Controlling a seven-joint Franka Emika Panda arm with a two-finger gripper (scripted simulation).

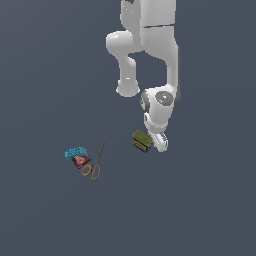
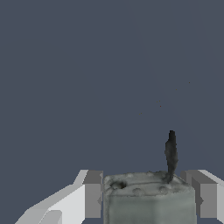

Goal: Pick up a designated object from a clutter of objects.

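Observation:
In the wrist view the designated object (image 2: 148, 203), a small pale whitish-grey block with a dark spike rising from its top, fills the gap between my two fingers (image 2: 92, 194). My gripper (image 2: 148, 189) is shut on it, both pads against its sides. In the exterior view the gripper (image 1: 160, 144) is down at the floor, right beside the olive-green and yellow box (image 1: 142, 140), and it hides the designated object there. The remaining clutter lies toward the exterior view's left.
A teal lump (image 1: 75, 152), a red piece (image 1: 80, 161) and yellow-handled scissors (image 1: 95, 165) lie together at the exterior view's left. The white arm (image 1: 150, 60) comes down from the top of the exterior view. The floor is plain dark grey.

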